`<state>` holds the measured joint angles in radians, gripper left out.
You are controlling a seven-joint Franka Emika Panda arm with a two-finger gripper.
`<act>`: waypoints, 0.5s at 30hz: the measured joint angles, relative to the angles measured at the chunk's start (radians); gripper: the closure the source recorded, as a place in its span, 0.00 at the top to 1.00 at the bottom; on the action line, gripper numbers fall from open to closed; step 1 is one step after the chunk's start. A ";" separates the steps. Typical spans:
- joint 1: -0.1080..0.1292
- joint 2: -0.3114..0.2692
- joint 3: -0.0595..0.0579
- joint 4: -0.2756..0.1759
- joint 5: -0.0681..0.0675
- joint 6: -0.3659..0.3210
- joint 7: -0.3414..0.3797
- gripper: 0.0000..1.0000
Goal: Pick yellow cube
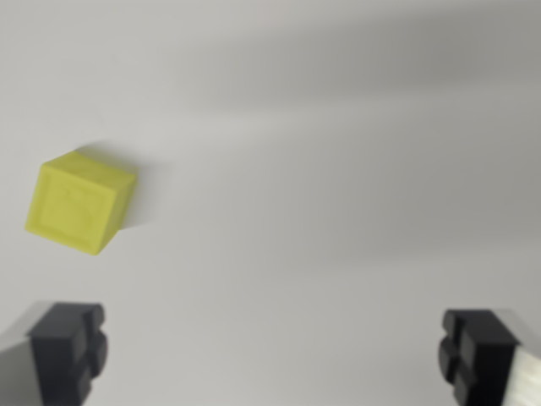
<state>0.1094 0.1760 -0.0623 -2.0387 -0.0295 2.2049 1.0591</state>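
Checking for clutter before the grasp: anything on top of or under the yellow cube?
Nothing on top of the yellow cube; its upper face is bare. It sits on the plain white table, a soft shadow beside it. Its underside is hidden. The gripper is open and apart from it.

Black blocky pads (68, 347) on silver jaws

Yellow cube (80, 203): seen resting on the tabletop, turned at an angle, its top face and one darker side face shown; slightly blurred.
Cube position: placed ahead of the finger on the wrist view's left, well apart from it, outside the gap between the fingers.
Fingers (68, 347): two black tips seen at the lower corners, spread wide, with nothing held between them.
Tabletop (338, 169): plain pale grey, crossed by soft shadow bands.
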 joint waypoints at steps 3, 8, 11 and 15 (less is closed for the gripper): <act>0.009 0.010 0.000 -0.008 0.002 0.017 0.024 1.00; 0.025 0.027 0.000 -0.019 0.006 0.046 0.065 1.00; 0.035 0.038 0.000 -0.026 0.008 0.063 0.089 1.00; 0.047 0.053 0.000 -0.033 0.012 0.085 0.121 1.00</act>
<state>0.1566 0.2289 -0.0623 -2.0716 -0.0180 2.2899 1.1802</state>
